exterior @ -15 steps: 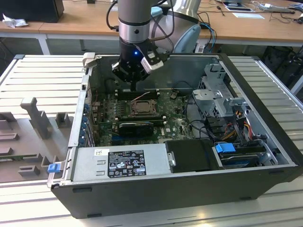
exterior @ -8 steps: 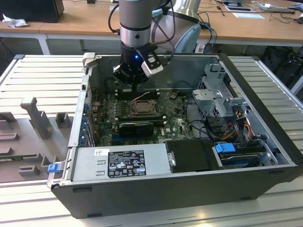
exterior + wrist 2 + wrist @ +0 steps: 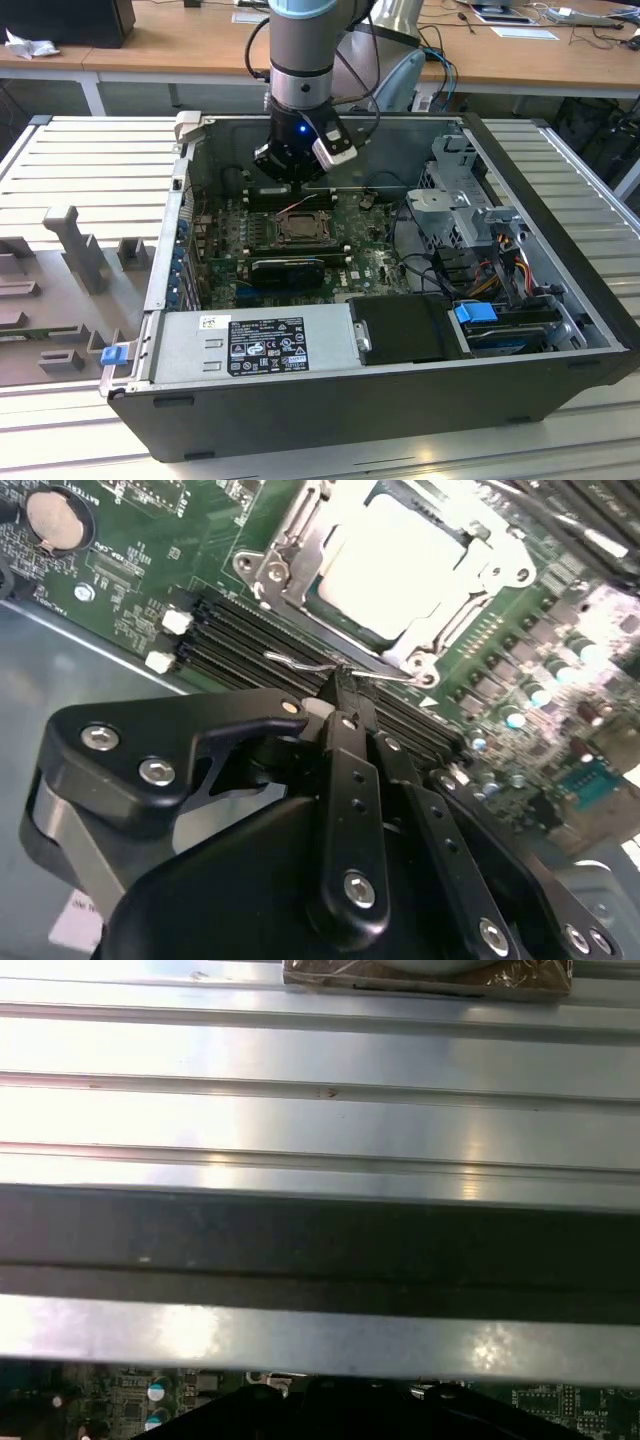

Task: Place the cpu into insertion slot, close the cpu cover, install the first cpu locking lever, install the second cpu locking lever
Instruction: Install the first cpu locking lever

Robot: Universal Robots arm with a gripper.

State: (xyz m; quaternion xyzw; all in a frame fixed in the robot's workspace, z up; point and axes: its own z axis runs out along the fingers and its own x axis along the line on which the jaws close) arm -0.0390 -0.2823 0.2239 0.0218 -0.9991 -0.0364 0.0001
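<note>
While the arm reaches down into the open computer case point(image 3: 560, 330), the gripper point(image 3: 290, 168) hangs low over the green board point(image 3: 372, 262), just at the twelve o'clock side of the socket point(image 3: 297, 228) in the exterior view. In the second wrist view the gripper point(image 3: 345, 692) has its black fingers point(image 3: 350, 780) drawn narrow together, and their tips meet a thin metal wire lever point(image 3: 330, 664) that sticks out from the socket frame over the memory slots; whether the fingers really pinch the lever or only touch it, I cannot tell. The chip point(image 3: 400, 565) sits already inside the socket point(image 3: 290, 555), its pale face up and very bright under the light. The silver cover point(image 3: 485, 565) lies flat around the chip, so it looks closed. Long black memory slots point(image 3: 240, 645) run between the socket and the gripper. At ten o'clock from the socket, well apart, a round coin battery point(image 3: 52, 518) sits on the board point(image 3: 560, 690). In the exterior view a grey power box point(image 3: 255, 345) with labels stands at six o'clock from the socket, and a blue clip point(image 3: 476, 312) is at four o'clock. In the first wrist view a ribbed metal surface point(image 3: 320, 1110) is seen, with a strip of the board point(image 3: 130, 1395) beneath it.
</note>
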